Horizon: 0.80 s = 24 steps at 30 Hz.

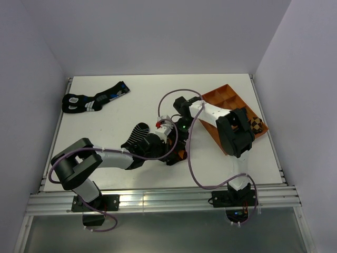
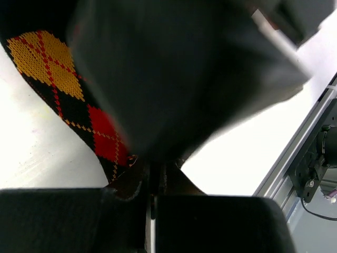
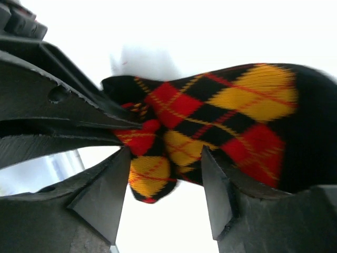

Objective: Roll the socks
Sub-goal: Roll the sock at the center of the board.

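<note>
Argyle sock [image 3: 210,121]: mid-table, end bunched over, roll barely begun.
Left gripper [image 2: 152,211]: pinching that end.
Right gripper [image 3: 166,158]: spread, straddling same end.
Ankle sock [image 1: 138,132]: just beside, loose, apparently unrolled.
Judged: most rolling left.

One diamond sock [image 3: 210,110], one stripy sock [image 1: 138,132], one orange tray [image 1: 224,96], one brown checked bundle [image 1: 255,125]. The blue-marked socks [image 1: 95,99] lie flat.
</note>
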Available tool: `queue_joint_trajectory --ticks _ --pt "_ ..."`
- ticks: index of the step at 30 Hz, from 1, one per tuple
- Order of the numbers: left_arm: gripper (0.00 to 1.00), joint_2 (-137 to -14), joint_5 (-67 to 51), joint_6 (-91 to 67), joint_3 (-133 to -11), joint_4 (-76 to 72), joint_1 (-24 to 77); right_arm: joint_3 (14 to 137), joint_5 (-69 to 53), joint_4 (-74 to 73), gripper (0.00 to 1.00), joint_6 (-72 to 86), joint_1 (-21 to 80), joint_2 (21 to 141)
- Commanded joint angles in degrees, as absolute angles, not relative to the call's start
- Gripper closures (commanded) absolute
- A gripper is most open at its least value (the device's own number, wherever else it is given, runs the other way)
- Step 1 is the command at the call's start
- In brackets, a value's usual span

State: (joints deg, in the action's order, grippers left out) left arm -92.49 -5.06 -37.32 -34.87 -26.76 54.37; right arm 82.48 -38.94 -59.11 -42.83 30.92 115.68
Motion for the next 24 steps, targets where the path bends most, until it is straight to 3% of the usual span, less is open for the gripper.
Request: queue_joint_trajectory --ticks 1,24 --pt "1.00 -93.69 -4.04 -38.76 -35.68 -18.81 55.28 80.95 -37.00 -50.63 0.36 -40.51 29.53 110.75" --pt "1.00 -99.31 -6.85 -46.05 -43.94 -4.85 54.76 69.44 -37.27 -42.10 0.34 -37.87 18.20 92.47"
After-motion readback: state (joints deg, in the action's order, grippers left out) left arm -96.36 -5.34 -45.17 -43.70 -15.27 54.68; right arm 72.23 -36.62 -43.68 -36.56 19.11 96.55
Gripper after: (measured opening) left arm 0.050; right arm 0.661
